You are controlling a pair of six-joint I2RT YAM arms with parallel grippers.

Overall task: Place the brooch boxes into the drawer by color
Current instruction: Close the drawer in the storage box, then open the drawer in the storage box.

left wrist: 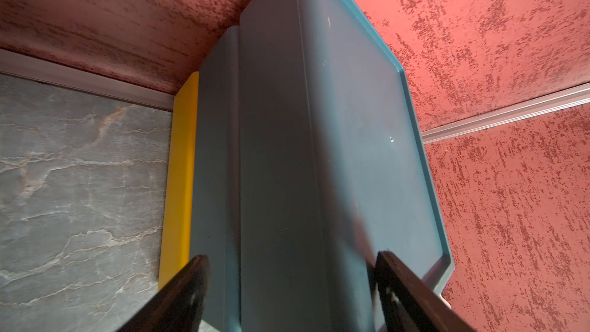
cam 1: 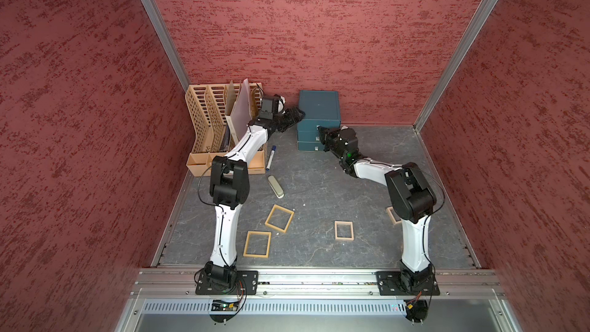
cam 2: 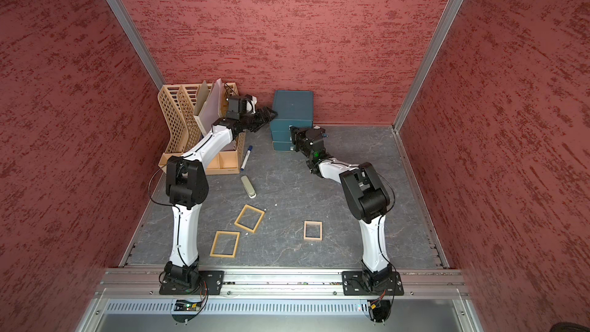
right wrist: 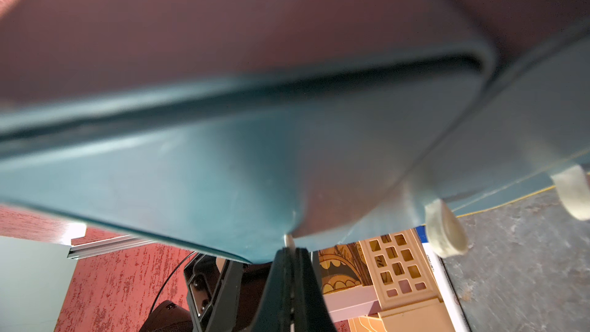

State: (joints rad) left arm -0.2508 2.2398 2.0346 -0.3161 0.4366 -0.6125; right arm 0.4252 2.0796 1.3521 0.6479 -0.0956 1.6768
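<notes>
Tan boxes (cam 1: 279, 218): three lie flat on the table (cam 1: 319, 186) toward the front, in both top views. One is angled, a second box (cam 1: 257, 243) is just nearer the front, and a third box (cam 1: 344, 230) lies apart to the right. All are well apart from the cabinet.
Fourth box (cam 1: 392, 215): only a tan corner shows beside the right arm (cam 1: 410, 196) in a top view; the rest is hidden.
Black boxes: none in view; stowed or hidden, I cannot tell.
Cabinet (cam 1: 319, 103): teal, against the back wall. Its drawers look shut or barely out, and no inside shows.
Left gripper (cam 1: 295, 116): jaws wide, astride the cabinet's upper side edge in the left wrist view. It holds nothing that I can see.
Right gripper (cam 1: 321, 132): jaws closed, tips at a drawer front. A small pale bit sits at the tips in the right wrist view; knob or not, I cannot tell.
Done: no box is seen in any drawer.
Left: likely nearly all of it. A drawer has to come out first, then every visible box has to go in, sorted by colour.
</notes>
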